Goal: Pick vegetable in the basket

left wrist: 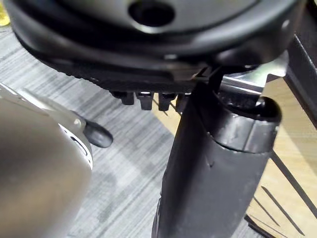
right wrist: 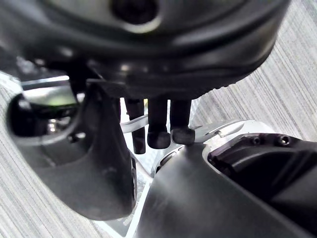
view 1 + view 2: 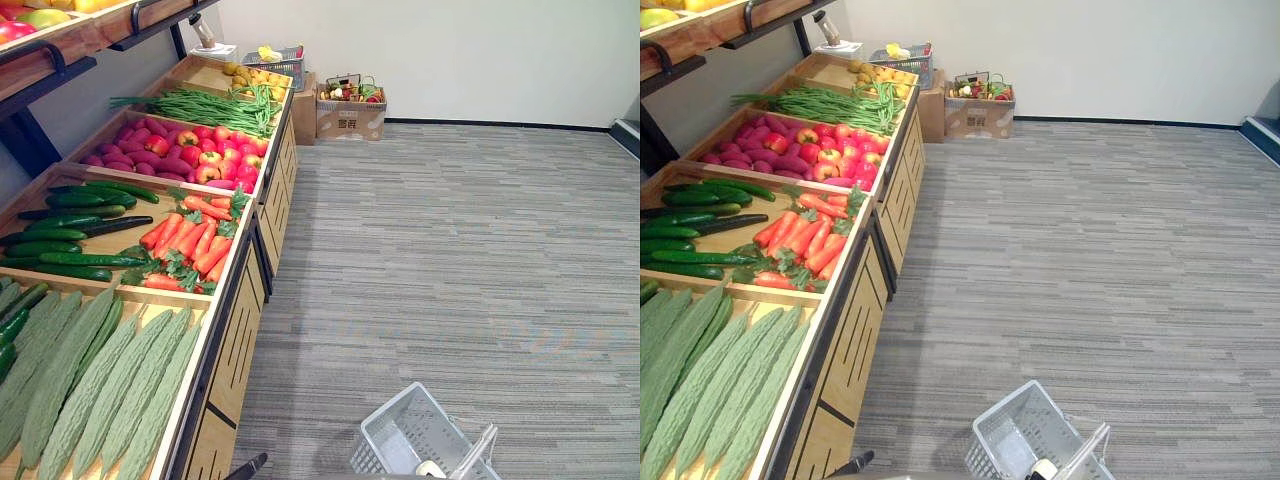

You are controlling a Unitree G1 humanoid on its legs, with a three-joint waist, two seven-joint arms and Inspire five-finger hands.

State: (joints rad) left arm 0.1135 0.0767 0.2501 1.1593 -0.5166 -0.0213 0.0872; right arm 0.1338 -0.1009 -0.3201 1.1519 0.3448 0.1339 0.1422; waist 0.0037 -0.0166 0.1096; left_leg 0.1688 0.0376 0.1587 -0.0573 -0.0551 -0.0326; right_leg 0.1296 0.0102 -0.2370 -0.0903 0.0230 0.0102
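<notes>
A wooden produce stand point(image 3: 232, 330) runs along my left. Its bins hold bitter gourds point(image 3: 100, 385), cucumbers point(image 3: 75, 235), carrots point(image 3: 195, 240) and green beans point(image 3: 200, 108). A grey plastic basket point(image 3: 400, 405) hangs low at my right, with a pale whitish item in it. My right hand point(image 3: 430, 468) grips it from above; in the right wrist view its fingers point(image 2: 158, 124) curl round the basket handle point(image 2: 130, 125). My left hand point(image 3: 250, 465) hangs beside the stand's front panel. Its fingers point(image 1: 146, 99) are relaxed and hold nothing.
Red apples point(image 3: 215, 155) and purple-red tubers point(image 3: 130, 155) fill the bin past the carrots. An upper shelf point(image 3: 60, 40) overhangs the stand's back. A cardboard box point(image 3: 350, 118) with goods stands by the far wall. Grey carpet point(image 3: 450, 260) stretches wide to the right.
</notes>
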